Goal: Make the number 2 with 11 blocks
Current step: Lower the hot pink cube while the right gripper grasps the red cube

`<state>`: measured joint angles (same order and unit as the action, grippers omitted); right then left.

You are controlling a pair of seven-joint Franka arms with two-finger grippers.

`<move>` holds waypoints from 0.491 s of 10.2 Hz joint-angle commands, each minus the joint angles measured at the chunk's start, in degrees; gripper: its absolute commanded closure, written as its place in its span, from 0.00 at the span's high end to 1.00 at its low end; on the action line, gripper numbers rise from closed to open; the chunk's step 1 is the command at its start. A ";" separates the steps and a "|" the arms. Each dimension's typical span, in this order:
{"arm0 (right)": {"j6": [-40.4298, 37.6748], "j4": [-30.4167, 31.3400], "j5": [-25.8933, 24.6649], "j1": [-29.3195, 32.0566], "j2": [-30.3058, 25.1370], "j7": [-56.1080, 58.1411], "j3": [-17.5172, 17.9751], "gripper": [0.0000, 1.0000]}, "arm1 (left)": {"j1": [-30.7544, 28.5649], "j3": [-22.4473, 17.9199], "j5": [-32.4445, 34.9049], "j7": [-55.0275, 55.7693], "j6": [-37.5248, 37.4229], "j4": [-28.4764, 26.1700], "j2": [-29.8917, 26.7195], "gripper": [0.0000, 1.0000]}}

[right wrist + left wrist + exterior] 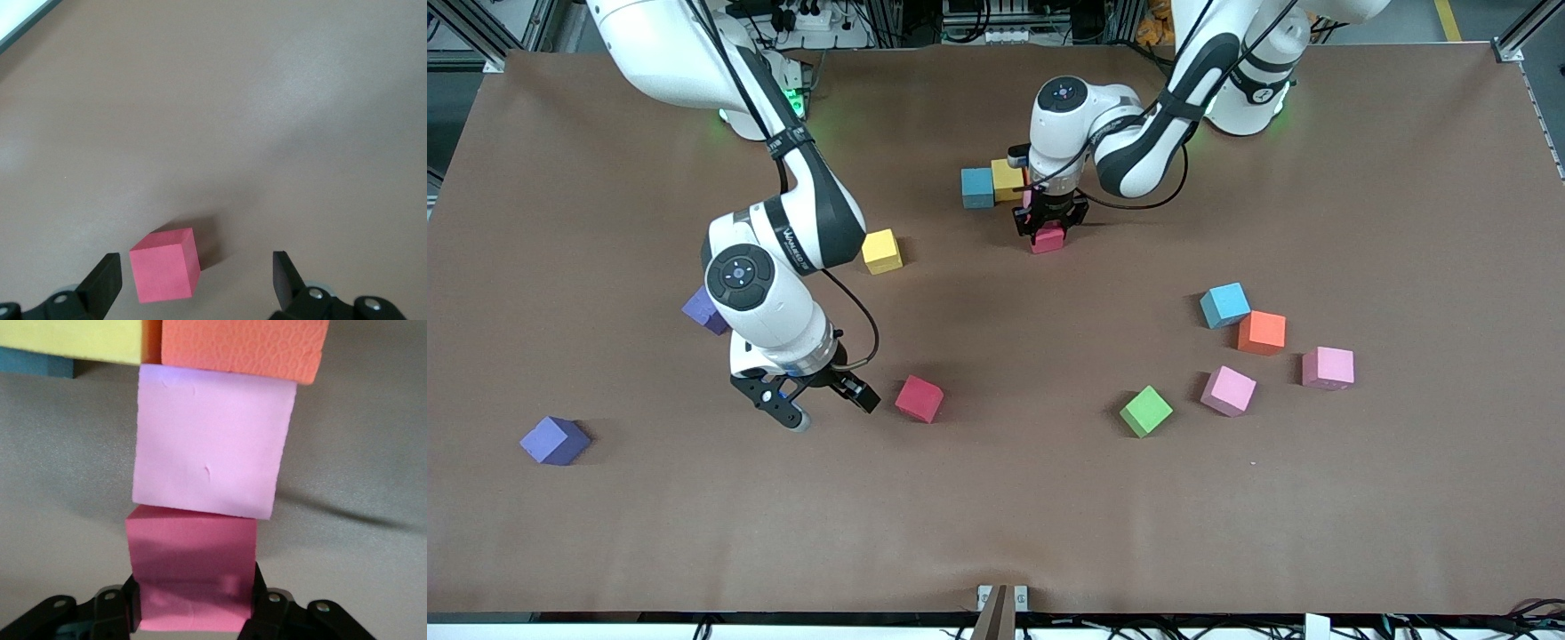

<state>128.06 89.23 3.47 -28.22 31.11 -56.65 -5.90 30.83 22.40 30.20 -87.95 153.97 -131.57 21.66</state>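
A started row holds a blue block, a yellow block and an orange block. A pink block touches the orange one. My left gripper is shut on a dark pink block pressed against that pink block; the jaws grip two of its sides. My right gripper hangs open well above the table beside another dark pink block. In the right wrist view that dark pink block lies between the open fingers, close to one of them.
Loose blocks: yellow, a purple one partly hidden by the right arm, purple near the right arm's end. Toward the left arm's end lie blue, orange, two pink and green.
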 commanded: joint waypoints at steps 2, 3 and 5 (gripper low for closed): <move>0.26 1.48 0.22 -0.17 -1.40 0.49 0.01 1.00 | -1.12 0.80 1.35 -0.64 1.06 -1.33 -1.09 0.00; 0.26 1.48 0.22 -0.08 -1.40 0.49 0.01 1.00 | -1.12 0.80 1.35 -0.55 1.06 -1.33 -1.01 0.09; 0.35 1.39 0.22 -0.26 -1.40 0.49 0.01 1.00 | -1.12 0.80 1.35 -0.55 1.15 -1.06 -0.92 1.00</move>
<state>128.10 89.23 3.47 -28.26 31.11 -56.65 -5.90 30.81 22.45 30.20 -87.96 154.04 -131.72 21.66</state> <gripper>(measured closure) 0.000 0.388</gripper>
